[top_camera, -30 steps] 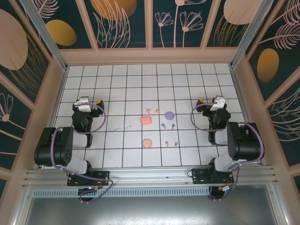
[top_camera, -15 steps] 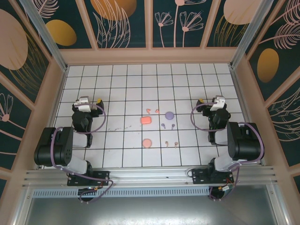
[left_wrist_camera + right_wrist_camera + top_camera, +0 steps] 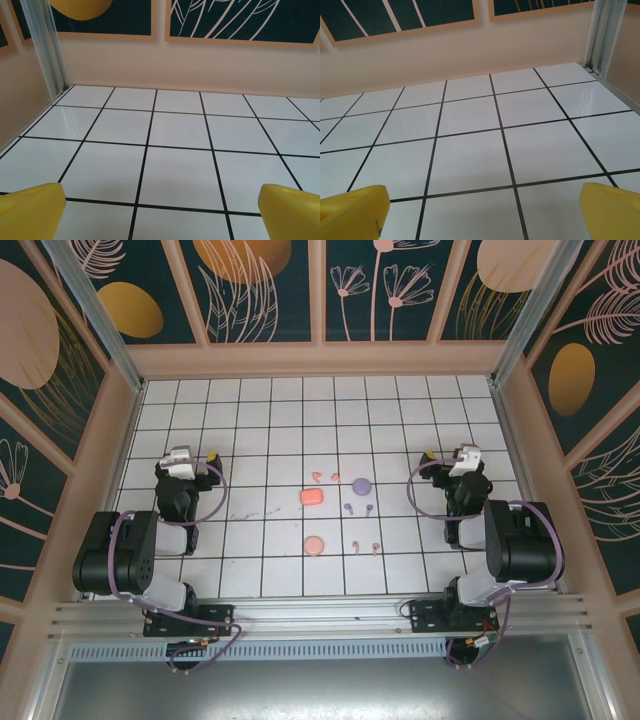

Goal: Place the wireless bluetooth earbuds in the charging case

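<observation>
In the top view, three small charging cases lie near the table's middle: a coral-red case [image 3: 313, 496], a purple case [image 3: 362, 484] and a pale pink round case [image 3: 315, 544]. The earbuds lie loose beside them: a coral-red pair [image 3: 325, 477], a purple pair [image 3: 359, 508] and a pale pink pair [image 3: 366, 547]. My left gripper [image 3: 186, 454] rests far to their left and my right gripper [image 3: 460, 452] far to their right. In the wrist views the left gripper [image 3: 162, 210] and right gripper [image 3: 482, 210] are open, yellow fingertips [image 3: 30, 210] [image 3: 615, 210] wide apart over bare tiles.
The white gridded table [image 3: 270, 420] is boxed in by peach walls [image 3: 320, 358] with aluminium corner posts [image 3: 47, 47] [image 3: 605, 35]. Both arm bases sit at the near edge. Open tiles lie between each gripper and the cases.
</observation>
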